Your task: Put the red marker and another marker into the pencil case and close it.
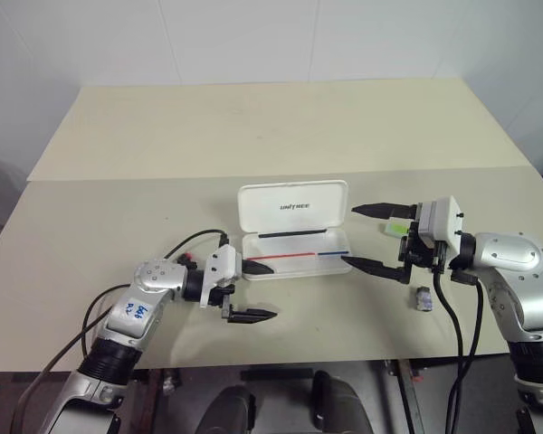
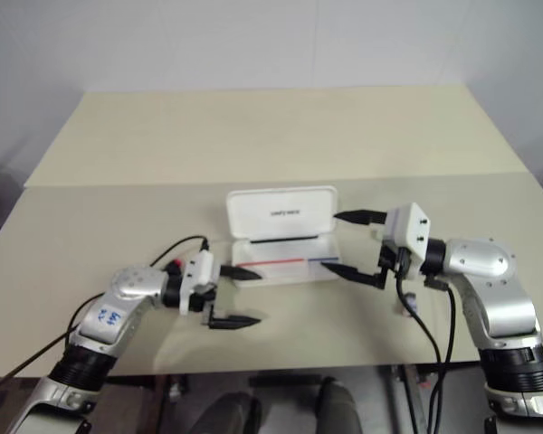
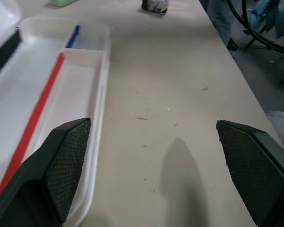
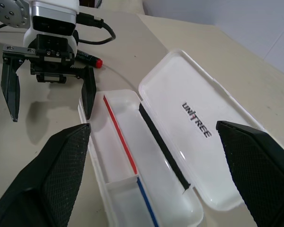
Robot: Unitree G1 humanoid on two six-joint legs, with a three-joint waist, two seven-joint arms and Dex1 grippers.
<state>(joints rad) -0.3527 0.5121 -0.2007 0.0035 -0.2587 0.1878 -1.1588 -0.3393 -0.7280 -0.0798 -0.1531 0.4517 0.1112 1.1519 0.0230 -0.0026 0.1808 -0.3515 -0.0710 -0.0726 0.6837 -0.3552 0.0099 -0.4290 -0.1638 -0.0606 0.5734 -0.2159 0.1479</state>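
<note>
Left hand (image 1: 253, 291) spread beside open white pencil case (image 1: 294, 231) (UNITREE lid)

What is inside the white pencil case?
The open pencil case holds only a thin red-and-blue stripe along its tray and a black strip along the hinge side, with no markers in it. The red marker lies on the table outside, partly hidden behind the left gripper.

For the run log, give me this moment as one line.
pencil case: open, no markers inside | red marker: on table | lime-green highlighter: on table | left end effector, right end effector: open, empty

Robot test lab, suggested by bare white walls (image 1: 253, 36), two plain beige tables (image 1: 253, 127) pushed together, loose cables (image 1: 457, 316) hung from the arms.
</note>
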